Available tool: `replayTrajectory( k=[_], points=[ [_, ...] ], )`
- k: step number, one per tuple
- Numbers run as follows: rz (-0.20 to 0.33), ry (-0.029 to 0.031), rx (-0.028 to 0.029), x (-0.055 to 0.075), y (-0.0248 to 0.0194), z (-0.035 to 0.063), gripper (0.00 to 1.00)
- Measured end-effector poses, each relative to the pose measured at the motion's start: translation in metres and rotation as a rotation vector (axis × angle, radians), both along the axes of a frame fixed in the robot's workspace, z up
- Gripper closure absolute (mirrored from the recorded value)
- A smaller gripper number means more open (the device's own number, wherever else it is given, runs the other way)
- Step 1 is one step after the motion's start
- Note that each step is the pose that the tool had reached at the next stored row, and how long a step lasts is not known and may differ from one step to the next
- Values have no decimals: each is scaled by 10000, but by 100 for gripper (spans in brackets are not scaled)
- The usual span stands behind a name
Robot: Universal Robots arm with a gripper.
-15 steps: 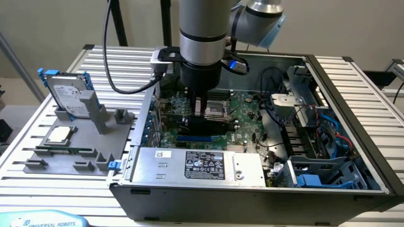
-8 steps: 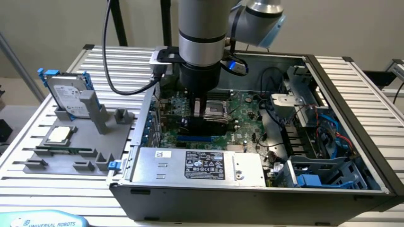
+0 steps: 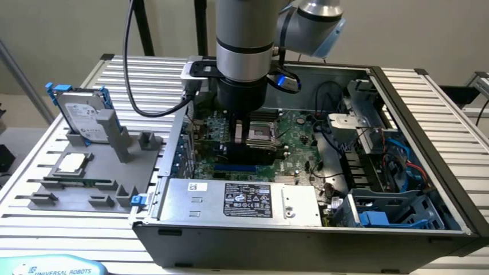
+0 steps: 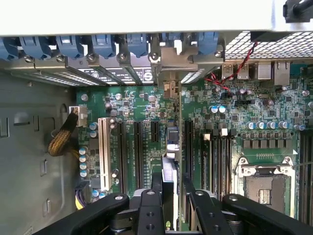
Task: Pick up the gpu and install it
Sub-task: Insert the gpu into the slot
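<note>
The arm is reaching straight down into the open computer case, its gripper sitting low over the motherboard. In the wrist view the two black fingers are drawn in narrow on the gpu, which is standing on edge between them – a thin card seen from above, its metal bracket end reaching toward the slot covers at the case's rear wall. Holding it upright like this is lining its lower edge with one of the long expansion slots rather than laying it flat; whether that edge is already touching a slot cannot be told. Room is tight here: parallel slots are running just beside the card on both sides, the white slot lies further off, and the CPU socket is sitting near the other finger. In the exterior view the case walls are closing in around the arm, with the power supply near the front edge. Outside the case, on the exterior view's left, a grey fixture tray is carrying a hard drive with blue rails – well apart from the work.
</note>
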State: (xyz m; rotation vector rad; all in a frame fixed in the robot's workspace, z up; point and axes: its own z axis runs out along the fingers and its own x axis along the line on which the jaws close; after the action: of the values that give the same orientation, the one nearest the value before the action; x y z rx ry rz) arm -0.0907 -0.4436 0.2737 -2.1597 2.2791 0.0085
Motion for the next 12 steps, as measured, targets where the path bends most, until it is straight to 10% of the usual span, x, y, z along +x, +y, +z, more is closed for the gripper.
replayTrajectory(
  k=[12],
  points=[
    [-148, 0, 0, -43, -10, -5, 73]
  ],
)
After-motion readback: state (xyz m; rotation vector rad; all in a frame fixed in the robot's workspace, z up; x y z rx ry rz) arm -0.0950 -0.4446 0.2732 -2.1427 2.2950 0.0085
